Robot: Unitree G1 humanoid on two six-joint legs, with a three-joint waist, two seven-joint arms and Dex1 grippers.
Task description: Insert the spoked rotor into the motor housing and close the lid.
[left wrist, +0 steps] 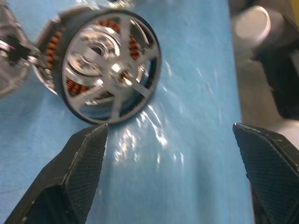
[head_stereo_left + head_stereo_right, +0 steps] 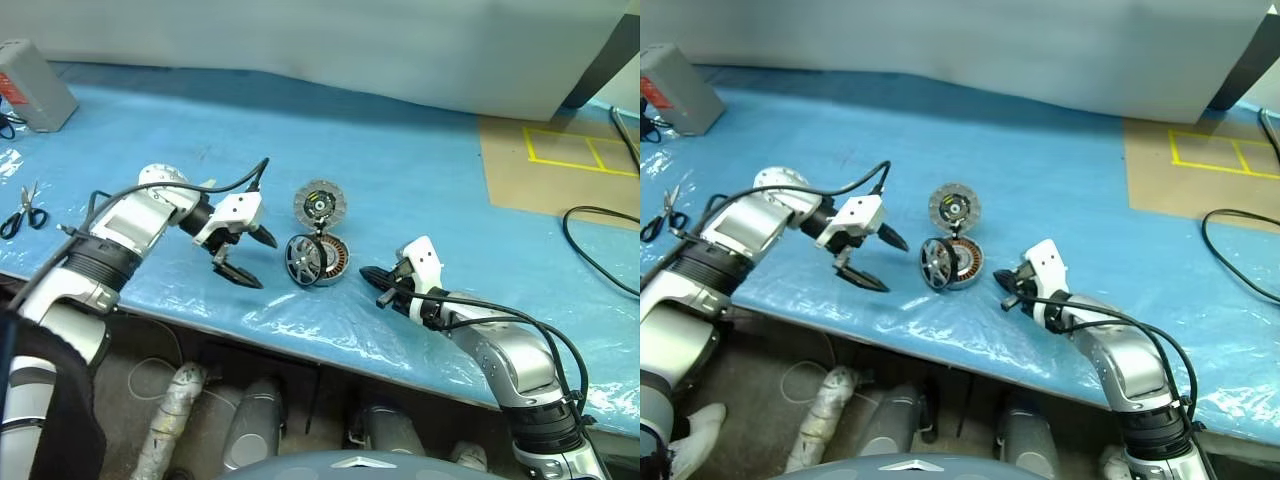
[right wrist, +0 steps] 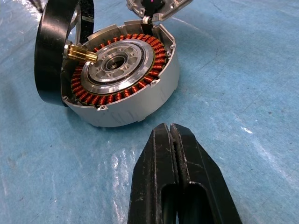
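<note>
Well, the blue plastic-covered table (image 2: 420, 170) fills most of the head view, and its far right end is cut off by the frame, where a brown board with yellow tape lines (image 2: 560, 165) and a black cable (image 2: 600, 250) run out of sight. At the upper left a grey box (image 2: 35, 85) is clipped by the edge, and a pair of scissors (image 2: 22, 210) lies at the left edge.

Near the middle, the left gripper (image 2: 245, 258) hangs just left of the parts with its two black fingers spread wide apart and nothing between them. The right gripper (image 2: 375, 285) sits lower right of the parts, fingers pressed together and empty, its tips pointing at the cup without touching it.

The motor housing (image 3: 126, 88) rests on the table at centre, a shallow silver cup with a ring of copper windings around a bright inner ring and dark bore. The rotor (image 1: 110, 70), black-rimmed with pale spokes and hub, stands on edge leaning against the housing's left side, partly covering the windings; a brass pin (image 3: 83, 53) pokes from it over the cup. I can tell it is not seated.

The lid (image 2: 320, 205), ribbed silver with a dark centre, lies just above the housing in the head view, touching or nearly touching its rim.
</note>
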